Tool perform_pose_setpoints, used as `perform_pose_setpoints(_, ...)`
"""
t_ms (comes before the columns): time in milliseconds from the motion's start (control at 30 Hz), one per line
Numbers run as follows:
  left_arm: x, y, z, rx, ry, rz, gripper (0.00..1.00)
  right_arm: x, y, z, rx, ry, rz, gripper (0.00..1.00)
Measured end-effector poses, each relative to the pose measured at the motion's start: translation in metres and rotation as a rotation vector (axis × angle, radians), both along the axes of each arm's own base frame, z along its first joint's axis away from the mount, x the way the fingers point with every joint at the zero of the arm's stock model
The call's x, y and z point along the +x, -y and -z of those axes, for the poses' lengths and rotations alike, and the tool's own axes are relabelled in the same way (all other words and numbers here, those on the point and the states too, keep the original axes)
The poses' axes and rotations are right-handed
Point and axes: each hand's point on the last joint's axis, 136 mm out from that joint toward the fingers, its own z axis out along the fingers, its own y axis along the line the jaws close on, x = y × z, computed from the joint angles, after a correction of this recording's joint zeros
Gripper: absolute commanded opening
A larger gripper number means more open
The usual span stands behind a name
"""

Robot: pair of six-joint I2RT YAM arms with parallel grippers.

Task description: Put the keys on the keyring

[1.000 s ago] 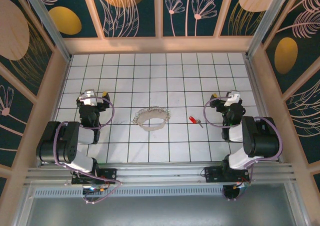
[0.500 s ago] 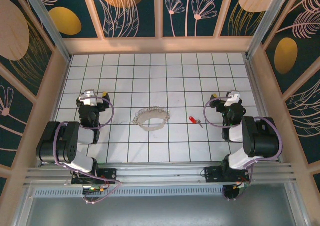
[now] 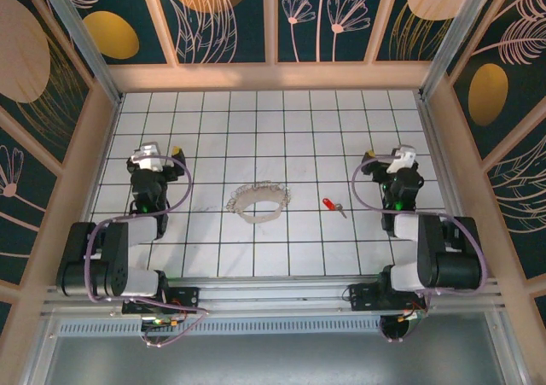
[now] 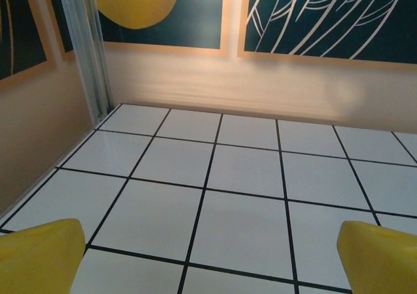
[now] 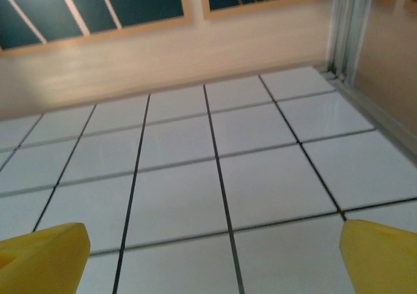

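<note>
Left arm [image 3: 111, 248]: base at the near-left corner of the bench, upper link folded low along the near edge. The forearm runs toward the far edge, close to the left edge. Left hand [image 3: 152, 165] sits over the white tiled bench [image 3: 256, 129] with black grid lines and aims at the far wall. Wrist view: its yellow fingertips [image 4: 39, 258] sit in opposite bottom corners, spread wide apart, with bare tile between them.

Right arm [image 3: 435, 253]: mirror pose from the near-right corner, forearm along the right edge. Right hand [image 3: 399, 167] also faces the far wall. Its yellow fingertips [image 5: 42, 258] are likewise spread wide over bare tile and hold nothing.

Small red-headed key with a short silver blade [image 3: 331, 206]: flat on the bench, right of centre, apart from the right hand. The blade seems to point toward the near-right corner, but it is too tiny to be sure.

Floppy silvery-white chain-link keyring [image 3: 254, 217]: lies as an open loop about mid-bench, left of the key and not touching it.

Hard to make out: from overhead each hand's fingers are lost under the dark wrist housing and cable. In the wrist views the fingertips are cut off by the bottom frame edge. The keyring's near side is thin and faint against the tile.
</note>
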Motion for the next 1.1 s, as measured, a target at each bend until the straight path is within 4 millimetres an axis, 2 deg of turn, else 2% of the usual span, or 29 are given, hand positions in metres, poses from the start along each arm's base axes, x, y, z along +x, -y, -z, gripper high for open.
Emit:
perform_pose_setpoints(133, -0.002, -0.003, -0.010, -0.021, -0.003, -0.019, 0.99, 0.019, 0.012, -0.036, 0.091, 0.010, 0.072, 0.99)
perform_pose_setpoints(233, 0.005, -0.003, -0.023, -0.062, -0.011, -0.024, 0.99, 0.034, 0.020, -0.058, 0.169, -0.005, 0.105, 0.99)
perform_pose_setpoints(300, 0.010, -0.002, -0.033, -0.104, -0.008, -0.028, 0.99, 0.042, 0.021, -0.070, 0.210, -0.012, 0.108, 0.99)
perform_pose_setpoints(367, 0.014, -0.002, -0.042, -0.163, -0.001, -0.031, 0.99, 0.046, 0.015, -0.072, 0.251, -0.033, 0.076, 0.99)
perform_pose_setpoints(533, 0.019, 0.011, -0.054, -0.289, -0.015, 0.006, 0.99, 0.041, -0.016, -0.052, 0.348, -0.138, -0.056, 0.93)
perform_pose_setpoints(600, 0.020, 0.026, -0.060, -0.317, -0.030, 0.043, 0.99, 0.039, -0.033, -0.048, 0.376, -0.169, -0.115, 0.92)
perform_pose_setpoints(767, 0.016, 0.073, -0.068, -0.373, -0.065, 0.167, 0.98, 0.026, -0.092, -0.036, 0.399, -0.259, -0.274, 0.88)
perform_pose_setpoints(933, 0.006, 0.107, -0.057, -0.426, -0.131, 0.258, 0.97, -0.002, -0.146, -0.019, 0.387, -0.348, -0.404, 0.85)
perform_pose_setpoints(1100, -0.021, 0.139, -0.028, -0.451, -0.220, 0.344, 0.97, -0.033, -0.167, 0.003, 0.404, -0.426, -0.451, 0.83)
